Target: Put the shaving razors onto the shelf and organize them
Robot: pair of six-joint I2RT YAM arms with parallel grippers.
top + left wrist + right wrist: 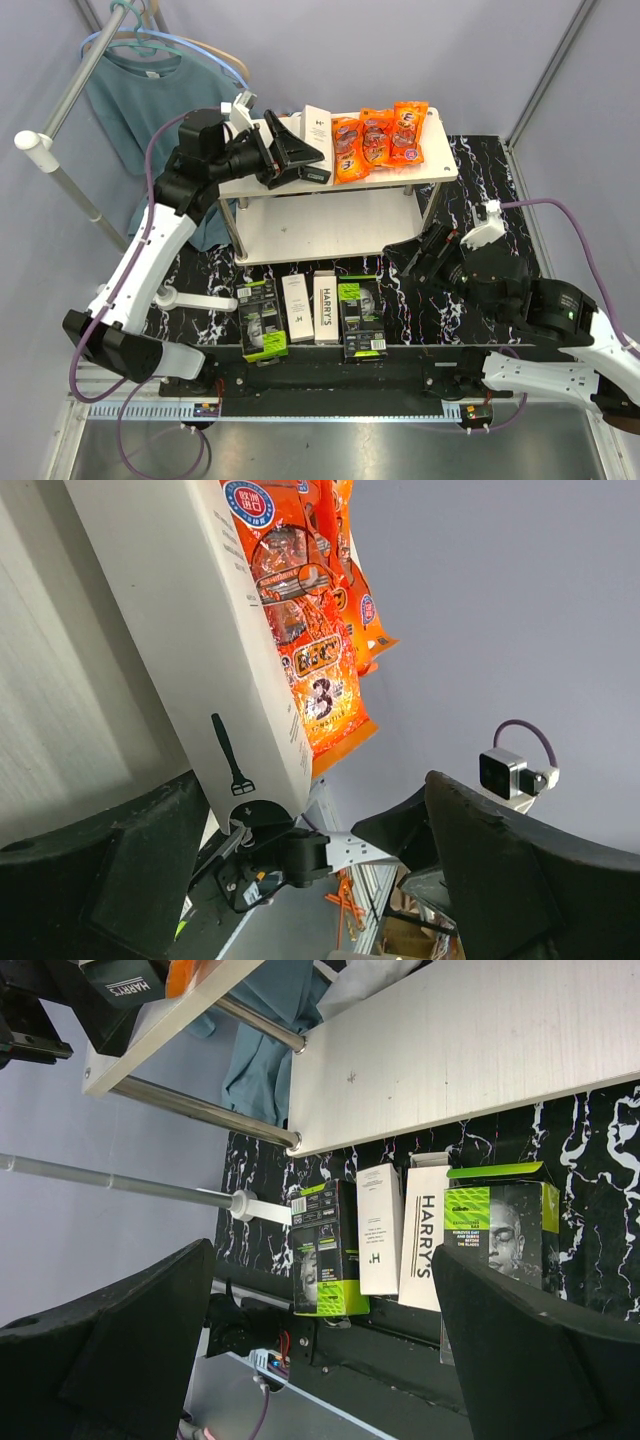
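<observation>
The shelf [300, 235] stands at the back of the mat. One slim white razor box [317, 125] stands on its top board, and fills the left of the left wrist view [200, 650]. My left gripper [292, 152] is open at that box; the box sits between the wide-apart jaws, near the left finger [110, 870]. Two black-and-green razor boxes [262, 320] [361, 317] and two white ones [297, 307] [326, 308] stand in a row on the mat in front of the shelf. My right gripper [435, 255] is open and empty, right of the lower board.
Orange snack packets [380, 140] lie on the top board's right half. The dark end of the white box beside them, marked HARRY'S [312, 174], lies near the board's front edge. A teal T-shirt on a hanger [140, 90] and a metal rail [60, 170] stand at the left.
</observation>
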